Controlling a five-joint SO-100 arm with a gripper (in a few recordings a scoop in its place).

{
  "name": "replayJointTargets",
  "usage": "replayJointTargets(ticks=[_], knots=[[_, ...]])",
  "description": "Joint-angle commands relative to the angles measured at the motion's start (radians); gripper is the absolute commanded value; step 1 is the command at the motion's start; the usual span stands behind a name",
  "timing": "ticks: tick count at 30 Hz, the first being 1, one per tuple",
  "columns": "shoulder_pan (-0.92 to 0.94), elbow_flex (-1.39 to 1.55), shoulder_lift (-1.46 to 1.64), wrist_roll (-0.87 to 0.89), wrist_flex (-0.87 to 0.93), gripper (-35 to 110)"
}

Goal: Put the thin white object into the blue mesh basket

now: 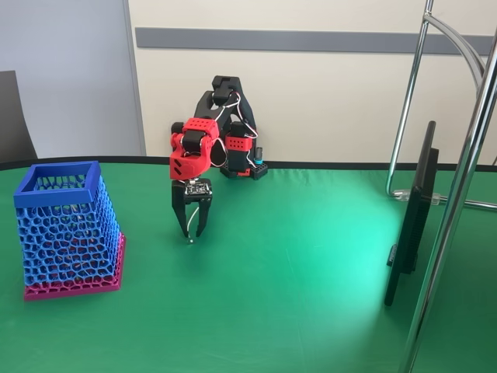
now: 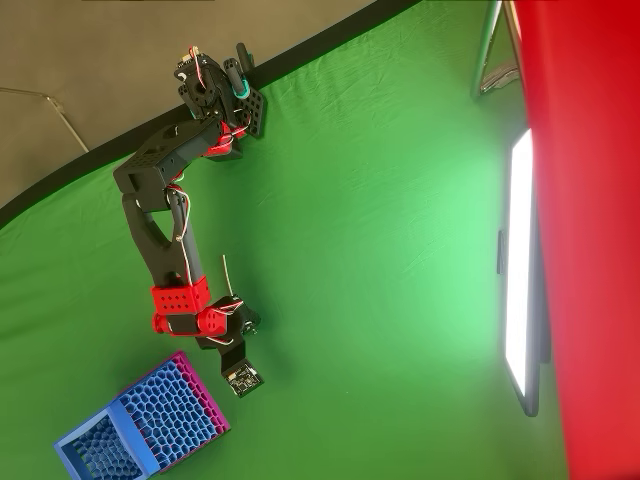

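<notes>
Overhead view showed the thin white object [image 2: 226, 274] lying flat on the green cloth [image 2: 380, 260], just beside the black fingertips and well apart from the blue mesh basket [image 2: 145, 425]. The gripper [image 1: 191, 235] pointed straight down near the cloth, its jaws drawn almost together at the tips; whether anything sat between them could not be told.

Judged from its slender form, the strand would be very light, somewhat springy and prone to slip or flick from a pinch. Its low profile on fabric leaves little to catch. A hold near the middle, jaws set across its length and pressed close to the cloth, appears soundest.

The cloth showed slight wrinkles and a bright glare patch on the right. A dark screen on a stand [image 1: 411, 217] and chrome tubing [image 1: 458, 194] occupied the right side in the fixed view; a plain wall with a grey rail [image 1: 311, 39] stood behind. The basket's square rim opened upward, unobstructed.
</notes>
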Motion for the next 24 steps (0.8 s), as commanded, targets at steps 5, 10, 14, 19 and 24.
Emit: replayJointTargets(ticks=[5,10,14,19,24], knots=[[0.006,-0.034,-0.008,-0.025,-0.003,14],[0.000,-0.046,-0.018,-0.025,-0.003,14],[-0.003,-0.061,-0.032,-0.025,0.000,14],[-0.003,-0.080,-0.046,-0.025,0.000,14],[-0.003,-0.087,-0.054,-0.025,0.002,14]])
